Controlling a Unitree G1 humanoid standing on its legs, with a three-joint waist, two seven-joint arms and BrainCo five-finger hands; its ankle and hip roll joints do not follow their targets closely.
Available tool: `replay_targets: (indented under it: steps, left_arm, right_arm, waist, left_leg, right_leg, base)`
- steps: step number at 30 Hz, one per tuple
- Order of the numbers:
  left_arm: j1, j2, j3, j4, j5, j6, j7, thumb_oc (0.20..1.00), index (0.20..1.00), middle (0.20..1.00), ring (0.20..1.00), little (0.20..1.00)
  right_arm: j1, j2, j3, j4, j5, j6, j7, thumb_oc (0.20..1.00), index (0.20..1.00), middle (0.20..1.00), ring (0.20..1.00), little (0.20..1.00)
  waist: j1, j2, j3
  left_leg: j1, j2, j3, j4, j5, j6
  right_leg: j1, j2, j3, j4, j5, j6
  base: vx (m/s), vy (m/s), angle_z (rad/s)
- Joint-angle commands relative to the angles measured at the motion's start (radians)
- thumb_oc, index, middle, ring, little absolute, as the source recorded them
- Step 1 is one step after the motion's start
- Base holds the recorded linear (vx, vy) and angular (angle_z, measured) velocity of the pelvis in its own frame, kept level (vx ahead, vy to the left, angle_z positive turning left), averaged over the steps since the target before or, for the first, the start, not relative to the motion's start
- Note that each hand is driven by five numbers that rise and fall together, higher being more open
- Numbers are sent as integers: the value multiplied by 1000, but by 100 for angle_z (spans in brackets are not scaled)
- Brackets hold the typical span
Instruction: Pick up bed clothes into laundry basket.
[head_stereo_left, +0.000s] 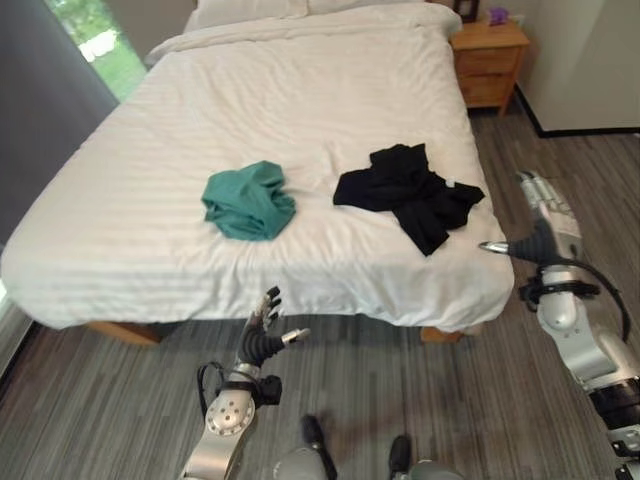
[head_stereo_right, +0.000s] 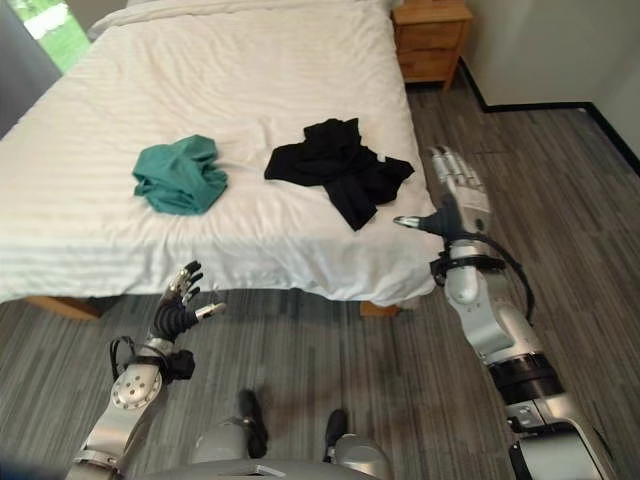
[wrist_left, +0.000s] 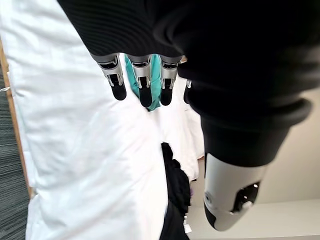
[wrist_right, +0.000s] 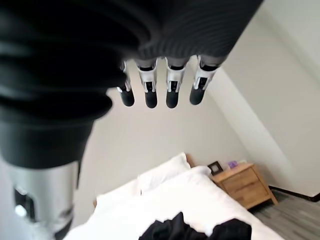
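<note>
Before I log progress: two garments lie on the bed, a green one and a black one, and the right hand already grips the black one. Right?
Not quite. In the right eye view the right hand is open beside the bed, clear of the black garment. The green garment also lies there.

Bright, even daylight from the window at the far left corner. Mild glare across the white bed; soft shadow beneath its near edge. Wrist views blurred close up, sharp farther off.
</note>
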Motion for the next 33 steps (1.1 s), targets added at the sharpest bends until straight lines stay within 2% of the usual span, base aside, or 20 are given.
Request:
replay_targets:
  steps: [1, 3, 4, 5, 6, 8, 9, 10, 11, 12, 13, 15, 16, 17, 19, 21, 22, 24, 28, 33]
  left_arm:
    - [5, 35, 21, -81, -67, -46, -10, 1000, 1000, 1000, 1000, 1000]
    - [9, 36, 22, -77, -67, -44, -11, 1000, 1000, 1000, 1000, 1000]
    - [12, 38, 24, -72, -65, -43, -10, 1000, 1000, 1000, 1000, 1000]
    - [19, 42, 22, -64, -65, -43, -11, 1000, 1000, 1000, 1000, 1000]
    - [23, 43, 21, -61, -63, -41, -8, 1000, 1000, 1000, 1000, 1000]
    - [15, 66, 20, -48, -70, -31, -19, 1000, 1000, 1000, 1000, 1000]
    - [15, 67, 21, -49, -71, -31, -19, 1000, 1000, 1000, 1000, 1000]
    - [9, 87, 22, -34, -62, -17, -26, 1000, 1000, 1000, 1000, 1000]
    - [8, 88, 22, -33, -62, -17, -26, 1000, 1000, 1000, 1000, 1000]
    - [1, 97, 22, -26, -61, -11, -28, 1000, 1000, 1000, 1000, 1000]
    - [-10, 115, 26, -20, -66, -7, -26, 1000, 1000, 1000, 1000, 1000]
    - [-14, 128, 27, -23, -65, -9, -28, 1000, 1000, 1000, 1000, 1000]
    - [-29, 143, 24, -27, -68, -15, -32, 1000, 1000, 1000, 1000, 1000]
    - [-29, 143, 24, -26, -69, -15, -32, 1000, 1000, 1000, 1000, 1000]
    - [-49, 157, 15, -25, -78, -20, -38, 1000, 1000, 1000, 1000, 1000]
    - [-56, 163, 19, -26, -97, -27, -28, 1000, 1000, 1000, 1000, 1000]
    - [-55, 157, 29, -28, -108, -29, -36, 1000, 1000, 1000, 1000, 1000]
    - [-40, 142, 38, -28, -97, -21, -40, 1000, 1000, 1000, 1000, 1000]
    - [-14, 126, 48, -30, -89, -22, -51, 1000, 1000, 1000, 1000, 1000]
    - [-16, 124, 46, -24, -91, -25, -61, 1000, 1000, 1000, 1000, 1000]
  right_arm:
    - [-115, -100, -6, 14, 6, -1, -23, 1000, 1000, 1000, 1000, 1000]
    - [-123, -105, -2, 24, 8, 0, -22, 1000, 1000, 1000, 1000, 1000]
    - [-129, -107, 4, 33, 3, 1, -19, 1000, 1000, 1000, 1000, 1000]
    - [-148, -110, 21, 48, -5, -2, -21, 1000, 1000, 1000, 1000, 1000]
    - [-156, -114, 26, 59, -14, 3, -20, 1000, 1000, 1000, 1000, 1000]
    - [-181, -113, 60, 137, -9, 10, -7, 1000, 1000, 1000, 1000, 1000]
    - [-182, -112, 60, 138, -9, 9, -7, 1000, 1000, 1000, 1000, 1000]
    - [-166, -101, 56, 140, -4, 1, 3, 1000, 1000, 1000, 1000, 1000]
    - [-165, -101, 54, 140, -4, 1, 3, 1000, 1000, 1000, 1000, 1000]
    - [-158, -97, 49, 139, -3, 4, 12, 1000, 1000, 1000, 1000, 1000]
    - [-155, -95, 48, 155, 0, 12, 20, 1000, 1000, 1000, 1000, 1000]
    - [-161, -94, 54, 171, 0, 14, 23, 1000, 1000, 1000, 1000, 1000]
    - [-173, -96, 65, 207, 6, 18, 27, 1000, 1000, 1000, 1000, 1000]
    - [-176, -95, 67, 210, 7, 17, 26, 1000, 1000, 1000, 1000, 1000]
    - [-182, -96, 74, 264, 24, 26, 24, 1000, 1000, 1000, 1000, 1000]
    - [-187, -107, 77, 308, 40, 38, 21, 1000, 1000, 1000, 1000, 1000]
    - [-188, -96, 82, 325, 44, 37, 30, 1000, 1000, 1000, 1000, 1000]
    - [-174, -92, 81, 346, 37, 43, 30, 1000, 1000, 1000, 1000, 1000]
    - [-155, -96, 83, 351, 16, 44, 40, 1000, 1000, 1000, 1000, 1000]
    - [-146, -104, 86, 438, 27, 47, 48, 1000, 1000, 1000, 1000, 1000]
  waist:
    - [56, 8, -8]
    - [61, 8, -10]
    - [65, 8, -22]
    - [65, 12, -32]
    - [70, 8, -39]
    - [94, -32, -56]
    - [94, -34, -56]
    - [103, -50, -50]
    - [104, -52, -51]
    - [99, -55, -42]
    - [80, -56, -11]
    - [73, -53, -2]
    - [70, -46, 4]
    - [67, -48, 5]
    - [54, -46, 13]
    - [45, -56, 12]
    - [46, -61, 10]
    - [54, -65, -4]
    - [52, -48, -20]
    - [46, -9, -9]
  left_leg:
    - [79, 46, 25, 41, 97, -59]
    - [81, 46, 32, 31, 103, -57]
    - [97, 42, 28, 5, 88, -60]
    - [112, 42, 46, -18, 91, -44]
    - [116, 33, 28, -24, 92, -40]
    - [121, 10, 18, -25, 72, -26]
    - [121, 10, 18, -25, 72, -26]
    - [140, 2, 17, -25, 42, -7]
    - [138, 1, 17, -25, 41, -6]
    - [146, -4, 10, -25, 26, 3]
    - [159, -9, -4, -25, 7, 19]
    - [160, -5, -8, -25, -1, 22]
    - [153, -1, -12, -25, -1, 18]
    - [156, -3, -14, -25, -5, 17]
    - [158, -5, -34, -25, -15, 7]
    - [165, -14, -53, -25, -33, 0]
    - [166, -13, -50, -25, -33, -5]
    - [171, -15, -45, -25, -31, -9]
    - [175, -14, -45, -25, -32, -14]
    - [170, -6, -55, -25, -24, -30]
  right_leg:
    - [79, -116, -15, 14, -87, 135]
    - [90, -116, -15, 14, -92, 136]
    - [102, -113, -10, 14, -103, 141]
    - [105, -111, -11, 14, -98, 145]
    - [114, -115, -6, 14, -100, 147]
    - [142, -125, -3, 15, -83, 153]
    - [142, -126, -2, 15, -83, 154]
    - [103, -139, -11, 144, -79, 173]
    - [96, -142, -10, 153, -85, 174]
    - [50, -155, -10, 237, -72, 189]
    - [-74, -173, 25, 416, -5, 221]
    - [-134, -171, 49, 473, -2, 220]
    - [-185, -164, 64, 440, -23, 201]
    - [-180, -167, 61, 441, -28, 203]
    - [-188, -156, 67, 316, -47, 178]
    - [-179, -151, 106, 162, -22, 172]
    - [-161, -167, 87, 117, 2, 185]
    - [-129, -177, 66, 50, 44, 186]
    - [-95, -174, 49, 14, 50, 182]
    - [-89, -174, 32, 14, 34, 178]
  base:
    - [316, 86, -5]
    - [287, 82, 9]
    - [258, 100, 3]
    - [336, 135, -1]
    - [347, 136, -1]
    - [293, 69, 9]
    - [218, 62, 25]
    - [151, 63, 25]
    - [188, 76, 22]
    - [112, 71, 36]
    - [111, 70, 50]
    - [112, 38, 70]
    - [132, 5, 54]
    - [140, -29, 38]
    - [148, -77, 36]
    - [189, -116, 53]
    - [189, -88, 53]
    - [205, -133, 41]
    - [177, -114, -3]
    - [78, -77, 4]
